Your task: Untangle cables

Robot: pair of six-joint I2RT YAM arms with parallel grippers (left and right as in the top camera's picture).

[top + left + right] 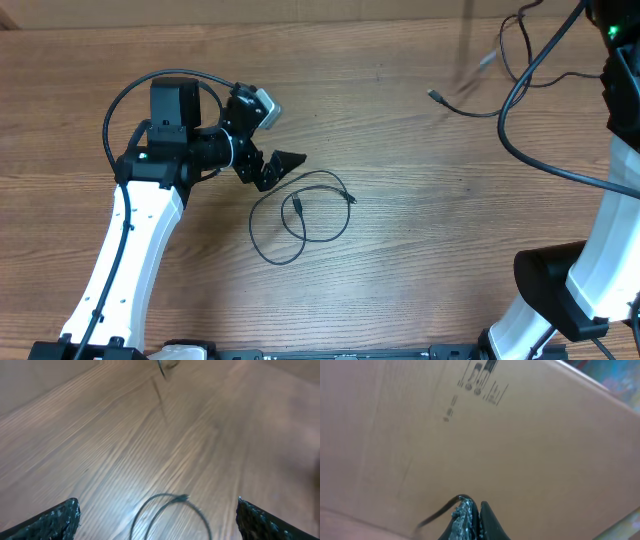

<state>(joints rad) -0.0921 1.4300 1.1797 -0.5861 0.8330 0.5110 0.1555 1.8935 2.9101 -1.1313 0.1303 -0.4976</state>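
One thin black cable (300,215) lies in loose loops on the wooden table, its small plug ends near the middle of the loops. My left gripper (278,170) is open just left of and above it. In the left wrist view the fingers (60,520) stand wide apart with a cable loop (172,505) on the table between them, untouched. A second cable (470,105) hangs at the upper right, with one plug (435,96) near the table. My right gripper (476,505) is shut on this cable (440,512), which trails off to the lower left.
The right arm (620,120) rises along the right edge, with thicker black arm wires (520,150) sweeping beside it. A brown cardboard box (495,435) with printed marks fills the right wrist view. The left arm (140,220) crosses the left part of the table.
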